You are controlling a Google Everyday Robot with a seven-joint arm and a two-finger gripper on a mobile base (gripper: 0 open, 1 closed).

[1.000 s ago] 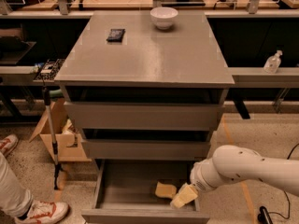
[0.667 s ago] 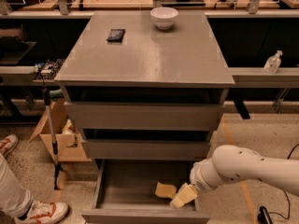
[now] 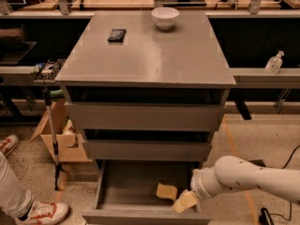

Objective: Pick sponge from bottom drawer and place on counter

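Note:
The bottom drawer (image 3: 123, 185) of the grey cabinet is pulled open. The sponge (image 3: 166, 191), a pale yellow foam block, lies on the drawer floor near the front right. My gripper (image 3: 185, 202) reaches in from the right on a white arm and sits just right of and slightly in front of the sponge, at the drawer's front right corner. A yellowish padded finger shows there, close to the sponge. The counter (image 3: 154, 55) is the cabinet's flat grey top.
A white bowl (image 3: 165, 18) and a small dark object (image 3: 117, 34) sit at the back of the counter. A person's legs and shoes (image 3: 28, 210) are at the left. A cardboard box (image 3: 58, 132) and a pole (image 3: 50, 130) stand left of the cabinet. A bottle (image 3: 274, 62) stands on the right shelf.

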